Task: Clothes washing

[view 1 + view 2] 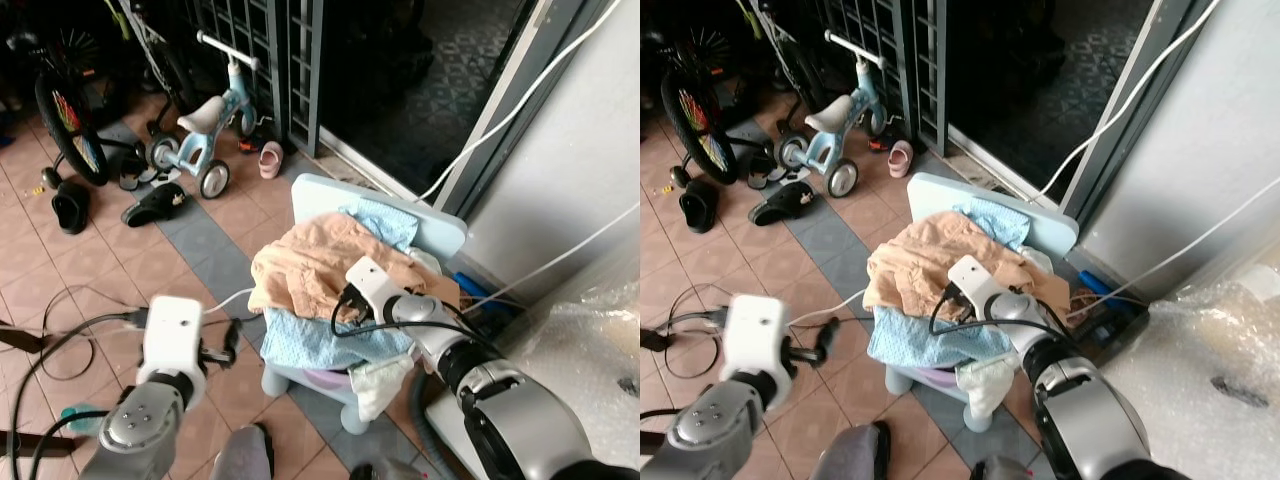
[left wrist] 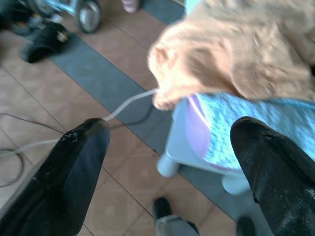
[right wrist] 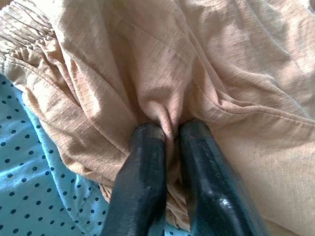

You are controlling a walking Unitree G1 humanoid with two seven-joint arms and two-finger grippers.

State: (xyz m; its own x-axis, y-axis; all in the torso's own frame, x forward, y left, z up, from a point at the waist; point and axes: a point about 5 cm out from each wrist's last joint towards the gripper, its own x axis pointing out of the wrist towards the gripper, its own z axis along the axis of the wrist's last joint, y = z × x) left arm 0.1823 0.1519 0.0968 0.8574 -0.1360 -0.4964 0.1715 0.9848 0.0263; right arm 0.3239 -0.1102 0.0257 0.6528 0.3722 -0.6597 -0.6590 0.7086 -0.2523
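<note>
One heap of laundry sits on a pale blue child's chair (image 1: 440, 228) standing on the tiled floor (image 1: 215, 245) by the dark doorway. Topping the heap is a peach garment (image 1: 310, 262), draped over a blue polka-dot cloth (image 1: 325, 340). The right pincer (image 3: 167, 135) is pressed down into that peach garment, its two black fingers nipped together on a fold of the fabric. The left pincer (image 2: 167, 147) hovers spread wide, apart from the chair, holding nothing. Back left stands a small light-blue tricycle (image 1: 205, 125), with black sandals (image 1: 155, 205) beside it.
</note>
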